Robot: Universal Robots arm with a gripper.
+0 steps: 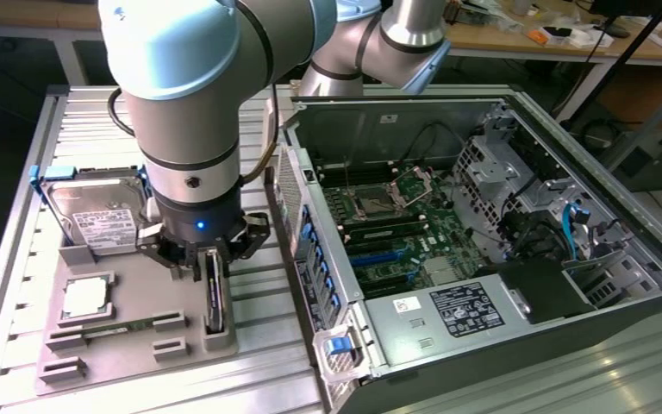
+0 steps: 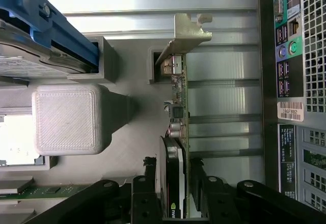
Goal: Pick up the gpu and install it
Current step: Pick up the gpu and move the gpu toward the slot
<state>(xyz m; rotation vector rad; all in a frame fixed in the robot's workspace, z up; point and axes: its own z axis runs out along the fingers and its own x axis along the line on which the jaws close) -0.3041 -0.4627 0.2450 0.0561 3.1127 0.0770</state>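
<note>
Starting at the exterior view's left: spotted a hard drive (image 1: 92, 216) in a blue frame on the grey fixture tray (image 1: 135, 366), can't read its label. Moving right, found the gripper (image 1: 214, 263) lowered over the gpu (image 1: 213, 304), standing on edge in its slot holder on the tray's right side, just left of the open computer case (image 1: 400, 116). Going by the wrist view, caught the jaws part shut, straddling the card, already pinching it. So, calling it the pick-up step, with the card not yet lifted. Needs a square, even squeeze on both faces, plus care around the silver bracket (image 2: 186, 30). Noticed a green logo on the shroud, maybe Nvidia. Over on the case's rear panel, made out a sticker (image 2: 290, 111) reading something like 18GF882
</note>
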